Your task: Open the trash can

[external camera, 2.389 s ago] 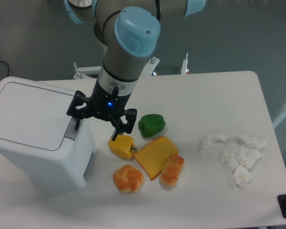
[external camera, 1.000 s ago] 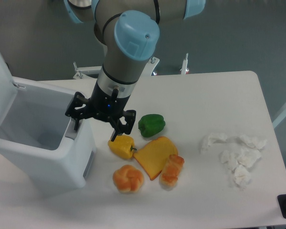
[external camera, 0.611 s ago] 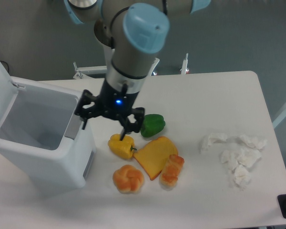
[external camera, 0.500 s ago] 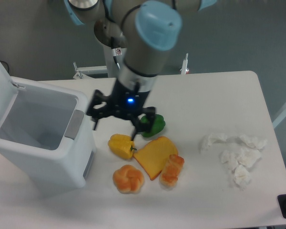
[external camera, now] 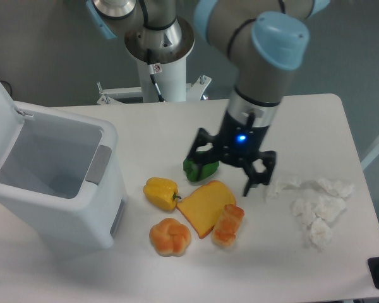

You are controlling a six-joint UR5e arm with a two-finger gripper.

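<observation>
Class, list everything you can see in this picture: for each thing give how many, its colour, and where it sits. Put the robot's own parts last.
large white boxy plastic trash can: one, white, left end of the table, lid raised, grey tab on its rim
white table: one, white, under everything
yellow toy pepper: one, yellow, right of the can
green toy pepper: one, green, mid-table, partly behind the claw
orange toy cheese wedge: one, orange, below the green pepper
round toy bread roll: one, orange-brown, front
long toy pastry: one, orange, touching the cheese
crumpled white tissue pile: one pile, white, right side
robot arm: one, grey with light-blue caps
claw: one, black, open, empty, above the green pepper and tissue edge
</observation>
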